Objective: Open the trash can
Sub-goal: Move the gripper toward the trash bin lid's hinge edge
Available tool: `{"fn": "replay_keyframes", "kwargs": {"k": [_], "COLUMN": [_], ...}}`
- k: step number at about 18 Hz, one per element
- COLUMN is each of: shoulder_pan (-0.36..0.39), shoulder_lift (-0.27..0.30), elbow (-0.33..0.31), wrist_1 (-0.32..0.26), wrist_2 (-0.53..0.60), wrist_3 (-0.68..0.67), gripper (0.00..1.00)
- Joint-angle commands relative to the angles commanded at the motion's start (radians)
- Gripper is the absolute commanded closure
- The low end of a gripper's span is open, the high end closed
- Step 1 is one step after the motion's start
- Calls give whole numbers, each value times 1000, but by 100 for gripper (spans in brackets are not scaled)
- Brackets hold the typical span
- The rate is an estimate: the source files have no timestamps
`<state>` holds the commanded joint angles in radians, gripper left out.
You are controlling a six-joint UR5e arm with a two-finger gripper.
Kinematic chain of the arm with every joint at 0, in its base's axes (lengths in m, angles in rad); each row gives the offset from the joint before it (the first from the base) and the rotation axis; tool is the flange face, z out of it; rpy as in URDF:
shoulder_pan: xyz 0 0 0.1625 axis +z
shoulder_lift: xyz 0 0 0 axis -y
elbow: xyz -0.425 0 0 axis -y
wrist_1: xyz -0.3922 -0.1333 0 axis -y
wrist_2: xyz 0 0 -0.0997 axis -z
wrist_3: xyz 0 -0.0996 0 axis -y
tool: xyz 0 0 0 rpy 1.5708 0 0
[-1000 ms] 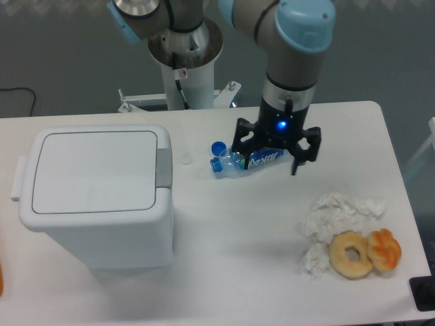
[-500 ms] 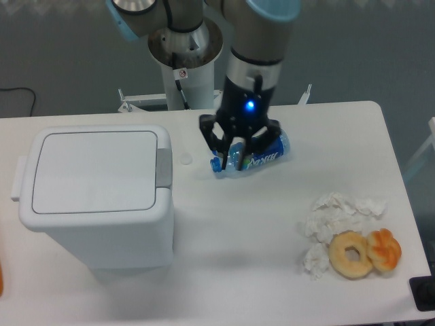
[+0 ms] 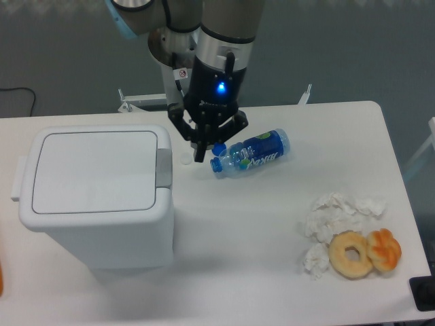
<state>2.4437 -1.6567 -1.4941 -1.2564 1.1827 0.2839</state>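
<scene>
The trash can (image 3: pixel 95 197) is a large white boxy bin on the left of the table. Its flat lid (image 3: pixel 94 170) is down and closed. A grey push-button strip (image 3: pixel 164 167) runs along its right rim. My gripper (image 3: pixel 200 155) points down over the table just right of that strip, between the bin and a lying bottle. Its fingers are drawn together and hold nothing. It does not touch the bin.
A clear plastic bottle with a blue label (image 3: pixel 253 153) lies right of the gripper, a loose blue cap (image 3: pixel 219 147) by its neck. Crumpled tissues (image 3: pixel 336 214) and two doughnuts (image 3: pixel 363 252) lie at the front right. The arm's base (image 3: pixel 185 54) stands behind.
The gripper has moved left from above the bottle to near the bin's grey button strip, and its fingers have closed from wide open. The bottle and bin have not moved.
</scene>
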Motion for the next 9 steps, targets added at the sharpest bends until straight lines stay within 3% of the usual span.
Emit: {"fn": "replay_keyframes", "kwargs": {"k": [9], "shoulder_pan": [-40], "shoulder_lift": [0], "elbow": [-20], "wrist_1": [17], "wrist_2": [-3], "wrist_3": [-14], "gripper": [100]}}
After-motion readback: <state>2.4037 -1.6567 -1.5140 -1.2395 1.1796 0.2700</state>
